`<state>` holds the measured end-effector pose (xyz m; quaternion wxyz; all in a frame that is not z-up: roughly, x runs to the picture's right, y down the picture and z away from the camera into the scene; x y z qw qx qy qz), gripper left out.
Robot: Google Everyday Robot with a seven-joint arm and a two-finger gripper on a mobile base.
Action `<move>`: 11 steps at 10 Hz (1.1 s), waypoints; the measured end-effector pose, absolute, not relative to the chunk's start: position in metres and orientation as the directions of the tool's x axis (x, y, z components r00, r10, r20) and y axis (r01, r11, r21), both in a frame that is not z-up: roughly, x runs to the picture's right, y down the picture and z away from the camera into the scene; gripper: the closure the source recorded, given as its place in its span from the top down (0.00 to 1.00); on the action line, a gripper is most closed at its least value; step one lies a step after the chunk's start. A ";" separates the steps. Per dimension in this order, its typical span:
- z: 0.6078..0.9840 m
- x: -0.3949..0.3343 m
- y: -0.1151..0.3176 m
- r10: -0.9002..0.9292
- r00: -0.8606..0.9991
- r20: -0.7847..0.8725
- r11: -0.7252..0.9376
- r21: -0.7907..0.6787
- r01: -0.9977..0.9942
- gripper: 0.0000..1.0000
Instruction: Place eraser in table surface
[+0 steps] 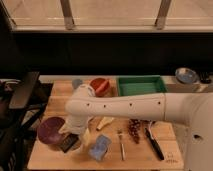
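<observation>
1. Eraser (pixel 67 144) lies under the tool (pixel 73 138), low over the tabletop (pixel 137 156); whether the tool grips it, I cannot tell.
2. A crooked grasp could push it against the purple bowl (pixel 50 131) just beside.

gripper (pixel 71 139) at front left of table surface (pixel 142 153), largely hidden under white arm (pixel 125 106), eraser (pixel 66 145) partly covered, arm cropped right
</observation>
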<state>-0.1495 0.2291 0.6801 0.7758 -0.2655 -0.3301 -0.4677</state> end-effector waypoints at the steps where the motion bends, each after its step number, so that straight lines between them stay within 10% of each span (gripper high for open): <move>1: 0.680 -0.146 0.230 -0.544 0.360 0.758 0.417 -0.128 0.900 0.80; 9: 0.673 -0.149 0.221 -0.575 0.354 0.738 0.398 -0.127 0.909 0.05; 11: 0.669 -0.141 0.201 -0.571 0.360 0.738 0.441 -0.094 0.893 0.00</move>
